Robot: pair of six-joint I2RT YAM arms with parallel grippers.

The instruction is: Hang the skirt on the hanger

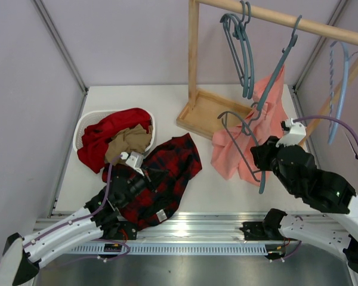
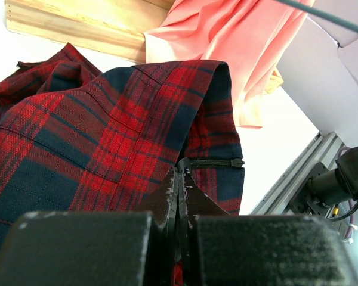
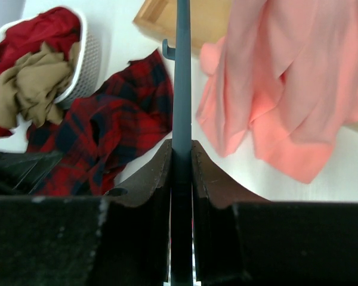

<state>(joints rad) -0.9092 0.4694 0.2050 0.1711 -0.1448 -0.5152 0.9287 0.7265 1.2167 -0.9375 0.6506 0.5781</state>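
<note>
Right claw (image 3: 182, 149) (image 1: 258, 156): clenched on the hanger (image 3: 182, 89) (image 1: 262, 179). In the wrist view the slate-blue bar runs straight up out of the pinch, both fingers (image 3: 161, 170) pressed to its sides. From above, the hanger is held tilted over the right part of the table (image 1: 227, 190), its hook end lying over the lower folds of the pink garment (image 1: 268, 113) (image 3: 286, 89).

Left claw (image 2: 179, 176) (image 1: 142, 170): fingers (image 2: 167, 196) tight together, holding nothing, above the skirt (image 2: 107, 131) (image 1: 167, 173) (image 3: 107, 131). A sliver of plaid shows between them low down. A short dark zip (image 2: 215, 162) sits just past the fingertips.

Skirt: spread on the table left of centre, partly under the left arm, with its white label (image 1: 161, 214) near the front edge. It lies well apart from the hanger, not on it.

Around: a white basket (image 1: 83, 128) just beside the skirt's far-left edge holds a red garment (image 1: 116, 128) and a tan cloth (image 1: 128, 143). At the back stands a wooden rack (image 1: 194, 59). More grey-teal hangers (image 1: 244, 53) and a paler blue hanger (image 1: 340, 89) hang from its rail. The pink garment hangs there too, its hem reaching the table.
</note>
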